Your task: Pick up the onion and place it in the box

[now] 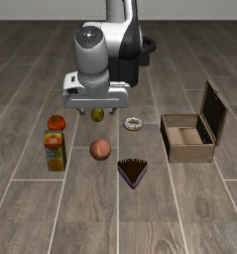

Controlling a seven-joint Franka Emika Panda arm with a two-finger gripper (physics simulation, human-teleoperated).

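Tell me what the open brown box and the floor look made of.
Open brown box: probably wood, matte; flat brown panels, raised lid. Grey-brown plank floor: wood or wood-look laminate, low sheen; board seams and grain streaks show.

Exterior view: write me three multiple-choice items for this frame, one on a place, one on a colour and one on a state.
1. Where does the box stand?
A) at the exterior view's right
B) at the exterior view's left
C) behind the robot's base

2. What colour is the carton?
A) blue
B) orange
C) white

3. How is the lid of the box?
A) shut flat
B) lying loose on the floor
C) raised open

Answers:
1 A: it sits to the right of all the other things.
2 B: its faces are mostly orange.
3 C: the lid stands up from the box's edge and the inside shows.
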